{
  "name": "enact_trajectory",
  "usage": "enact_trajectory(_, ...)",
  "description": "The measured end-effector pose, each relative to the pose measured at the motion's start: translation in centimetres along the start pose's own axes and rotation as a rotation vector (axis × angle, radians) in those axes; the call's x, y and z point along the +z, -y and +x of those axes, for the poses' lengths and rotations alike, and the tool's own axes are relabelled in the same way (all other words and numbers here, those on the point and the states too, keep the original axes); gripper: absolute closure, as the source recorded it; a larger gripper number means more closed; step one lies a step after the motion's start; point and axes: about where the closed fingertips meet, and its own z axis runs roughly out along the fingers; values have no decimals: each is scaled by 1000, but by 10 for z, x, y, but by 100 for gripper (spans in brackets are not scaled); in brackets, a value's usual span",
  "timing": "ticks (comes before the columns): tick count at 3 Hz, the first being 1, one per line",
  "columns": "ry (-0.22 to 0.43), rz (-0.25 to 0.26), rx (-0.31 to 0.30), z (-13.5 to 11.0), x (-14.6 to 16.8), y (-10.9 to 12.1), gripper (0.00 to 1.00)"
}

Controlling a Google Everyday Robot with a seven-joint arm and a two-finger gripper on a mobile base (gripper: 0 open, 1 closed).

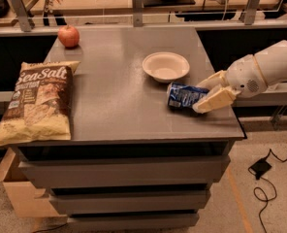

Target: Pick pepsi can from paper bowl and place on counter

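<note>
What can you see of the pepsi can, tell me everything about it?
The pepsi can is a small blue metal can with white lettering and dented sides. It lies on its side, outside the paper bowl, just beside the bowl's near right rim, low over the counter; whether it rests on the top I cannot tell. Its right end sits loosely between the fingers of the hand.

On your surface [124,106] you'll find the pepsi can [182,95] lying toward the right edge, just in front of the paper bowl [166,66]. The gripper [199,98] sits at the can's right end. Far left: apple [69,36] at the back, chip bag [37,103] in front.
</note>
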Motion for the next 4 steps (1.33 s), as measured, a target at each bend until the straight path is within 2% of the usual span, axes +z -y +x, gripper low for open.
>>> enact_trajectory(2,-1,-1,-6,-3,2,0,14)
enact_trajectory(3,-6,9,-23,-9,-1,-1,0)
enact_trajectory(4,-9,18,-34,-12,-5,-1,0)
